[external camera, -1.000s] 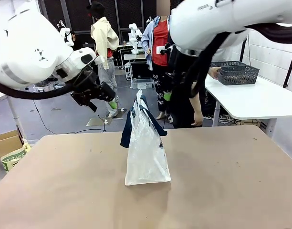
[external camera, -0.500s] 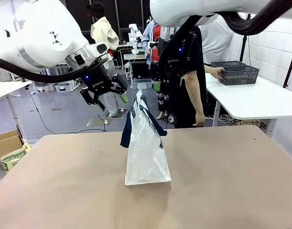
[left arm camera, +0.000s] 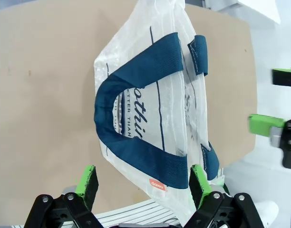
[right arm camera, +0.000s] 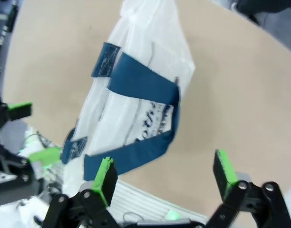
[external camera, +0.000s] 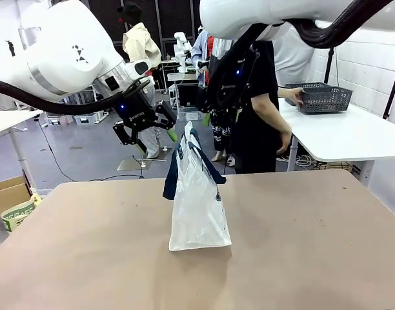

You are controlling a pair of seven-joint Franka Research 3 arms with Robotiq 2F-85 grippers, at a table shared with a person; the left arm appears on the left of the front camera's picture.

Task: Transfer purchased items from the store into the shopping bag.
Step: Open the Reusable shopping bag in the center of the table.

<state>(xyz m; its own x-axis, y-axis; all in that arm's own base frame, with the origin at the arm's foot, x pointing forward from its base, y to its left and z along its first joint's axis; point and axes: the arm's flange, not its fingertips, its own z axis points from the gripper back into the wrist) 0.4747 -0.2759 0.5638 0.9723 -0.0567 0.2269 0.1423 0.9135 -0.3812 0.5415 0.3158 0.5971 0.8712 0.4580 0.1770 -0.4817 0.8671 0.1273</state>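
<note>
Shopping bag point(external camera: 197, 206) stands upright midway between the table's point(external camera: 88, 245) side edges. My left gripper point(left arm camera: 142, 178) and right gripper point(right arm camera: 164, 166) hover above it, jaws wide, empty. Basket point(external camera: 321, 100) sits on a separate white table point(external camera: 352, 135); I judge nothing transferred yet.

We see two bulky, glossy white arms with rounded joints. The left arm point(external camera: 62, 51) carries a small dark marking point(external camera: 77, 50), and the right arm point(external camera: 262, 16) trails thick black cables point(external camera: 333, 32). Our left gripper point(left arm camera: 143, 176) and right gripper point(right arm camera: 165, 175) are black, with bright green pads point(left arm camera: 87, 179) and round silver screws point(left arm camera: 66, 196).
</note>
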